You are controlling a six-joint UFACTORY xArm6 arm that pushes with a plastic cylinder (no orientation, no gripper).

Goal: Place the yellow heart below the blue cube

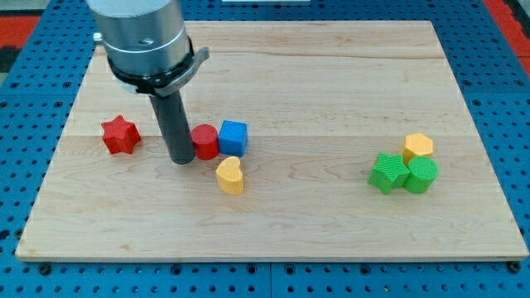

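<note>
The yellow heart (230, 175) lies on the wooden board just below the blue cube (233, 136), nearly touching its lower edge. A red cylinder (204, 141) sits against the blue cube's left side. My tip (180, 161) rests on the board just left of the red cylinder, left of and slightly above the yellow heart.
A red star (120, 135) lies at the view's left. At the right, a yellow hexagonal block (418, 146) sits above a green star (387, 173) and a green cylinder-like block (421, 175). The wooden board (331, 83) is bordered by blue pegboard.
</note>
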